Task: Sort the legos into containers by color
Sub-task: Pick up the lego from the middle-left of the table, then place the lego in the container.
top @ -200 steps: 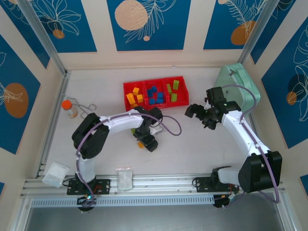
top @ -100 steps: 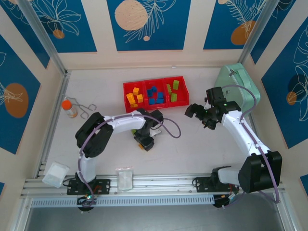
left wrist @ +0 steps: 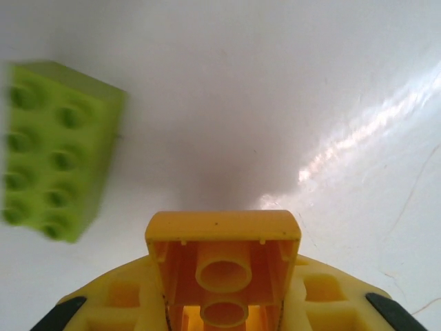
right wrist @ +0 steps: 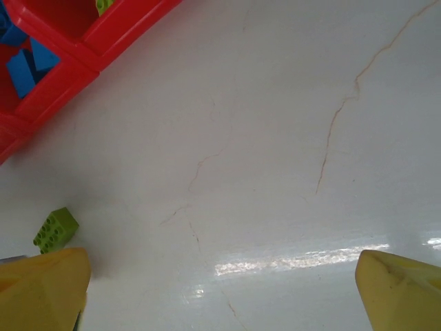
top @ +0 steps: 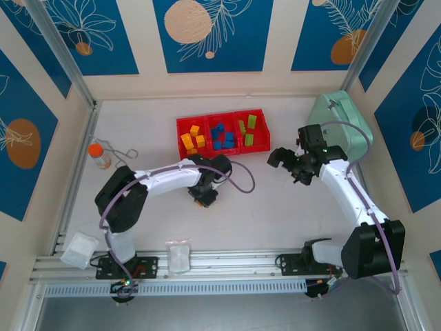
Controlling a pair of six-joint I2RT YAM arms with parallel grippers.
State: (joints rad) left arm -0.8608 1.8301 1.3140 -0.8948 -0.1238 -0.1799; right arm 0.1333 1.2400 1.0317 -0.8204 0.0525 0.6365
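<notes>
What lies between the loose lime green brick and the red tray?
Nothing: the right wrist view shows bare white tabletop, faintly cracked, from the lime green brick to the red tray.

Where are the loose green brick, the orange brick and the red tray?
green brick [left wrist: 58, 148]: left wrist view, studded top face.
orange brick [left wrist: 224, 270]: left wrist view, hollow underside.
tray [right wrist: 124, 26]: right wrist view, outer wall.

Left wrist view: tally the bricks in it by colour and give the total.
lime green brick: 1
orange-yellow brick: 1
Total: 2
</notes>
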